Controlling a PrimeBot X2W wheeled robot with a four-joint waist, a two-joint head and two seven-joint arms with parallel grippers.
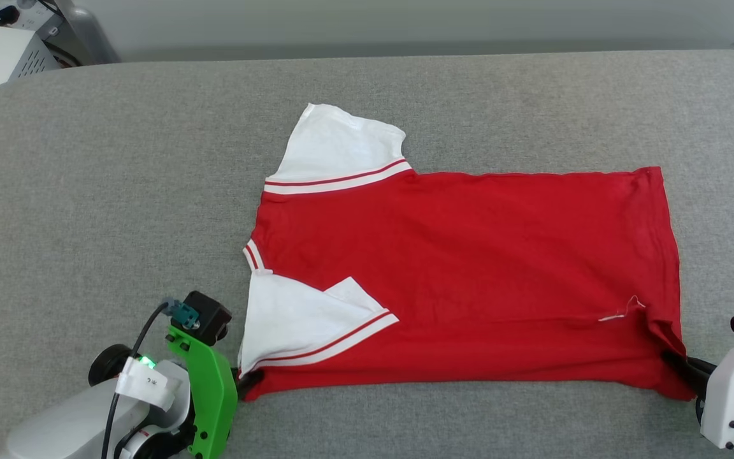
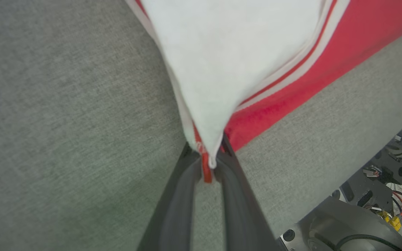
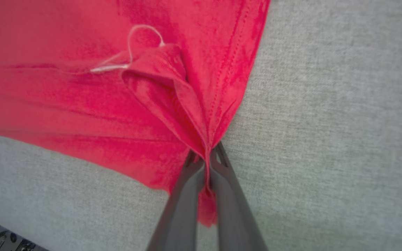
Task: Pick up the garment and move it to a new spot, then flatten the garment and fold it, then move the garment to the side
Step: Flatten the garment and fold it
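Our shirt [image 1: 469, 268] lies flat in the middle of the table [image 1: 118, 159], its long axis running left to right. Our left gripper [image 2: 208, 164] is clamped on its near sleeve corner and our right gripper [image 3: 206, 164] on its near hem corner, so the cloth extends away from both.

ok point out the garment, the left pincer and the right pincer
garment [image 1: 469, 268], head view, middle of the red body
left pincer [image 2: 208, 157], left wrist view, between its fingertips, shut on the sleeve-side corner
right pincer [image 3: 206, 158], right wrist view, between its fingertips, shut on the hem corner
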